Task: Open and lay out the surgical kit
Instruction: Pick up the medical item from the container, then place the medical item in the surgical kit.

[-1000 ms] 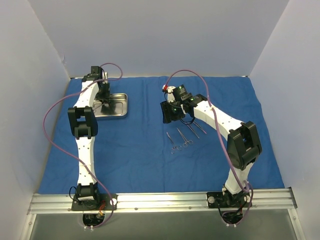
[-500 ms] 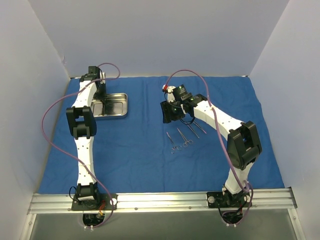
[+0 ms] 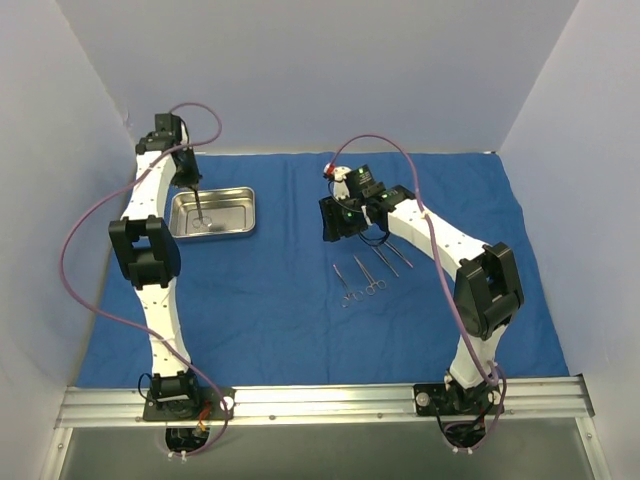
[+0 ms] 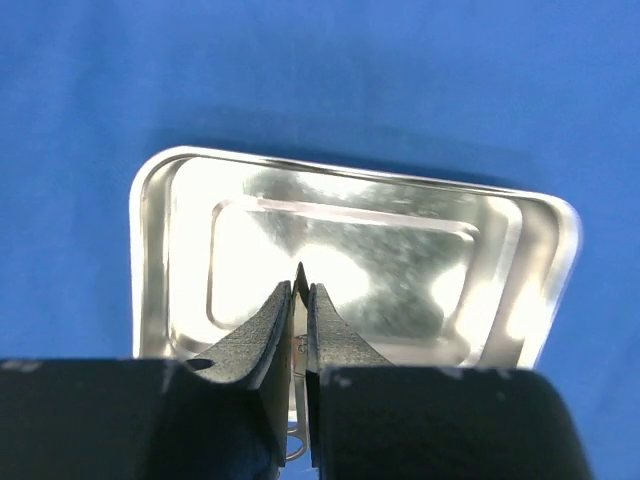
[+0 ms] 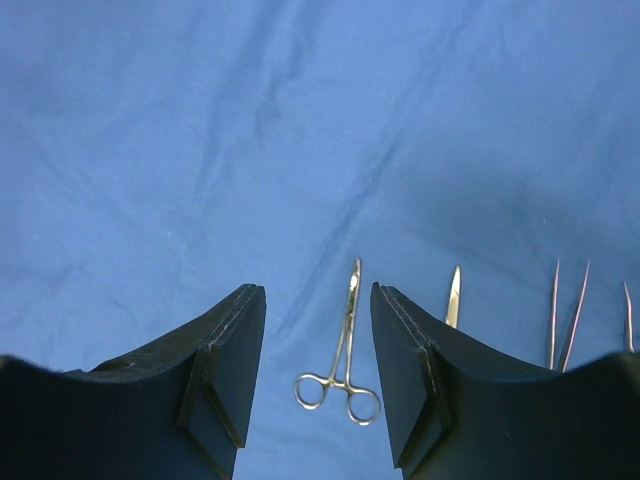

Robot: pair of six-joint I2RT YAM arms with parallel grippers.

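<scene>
Seemingly the left gripper [image 4: 300,300], jaws closed, pinches a thin instrument [image 4: 296,448] above the steel tray [image 4: 148,260] on the far-left part of the blue cloth [image 3: 280,310]; so narrow a hold could let it twist or drop. The right gripper [image 5: 315,300] hangs with jaws spread over the laid-out instruments [image 3: 365,275].

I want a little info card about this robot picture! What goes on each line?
Cloth: royal-blue cloth wrap, spread out flat.
Tray: shallow rectangular shiny steel tray, far left on the cloth.
Left pincer: shut on a thin silver instrument, over the tray.
Right pincer: open, above the cloth.
Laid out: small silver ring-handled instruments, side by side near the cloth's middle.
</scene>
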